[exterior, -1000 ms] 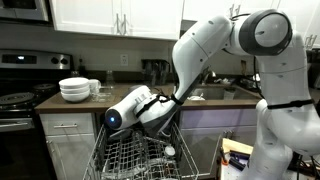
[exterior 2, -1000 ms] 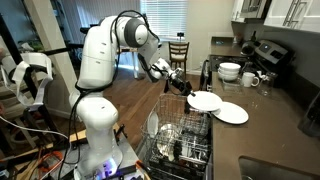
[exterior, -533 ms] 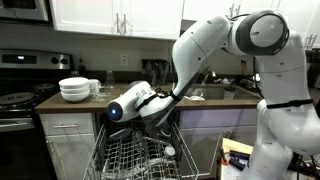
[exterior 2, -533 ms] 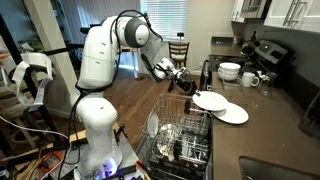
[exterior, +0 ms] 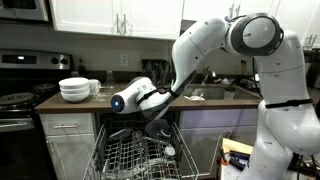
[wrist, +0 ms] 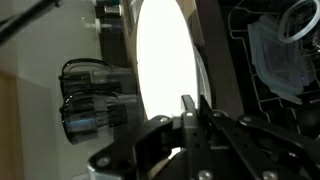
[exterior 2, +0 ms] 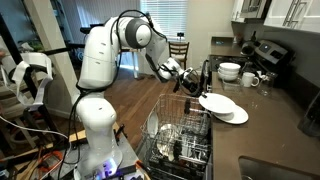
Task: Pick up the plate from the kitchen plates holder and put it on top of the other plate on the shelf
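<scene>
The plate [exterior 2: 217, 102] is plain white, as are the other plate [exterior 2: 240, 117], bowls [exterior: 74, 90] and arm [exterior 2: 100, 60]. The counter [exterior 2: 272, 140] is dark brown, the rack [exterior 2: 183, 135] grey wire.

The arm [exterior 2: 138, 32] stretches outward (elbow high), jaws pinched shut.

other plate [exterior 2: 237, 118]: partly hidden by plate [exterior 2: 217, 103] | holder [exterior: 125, 158]: cut off below
</scene>
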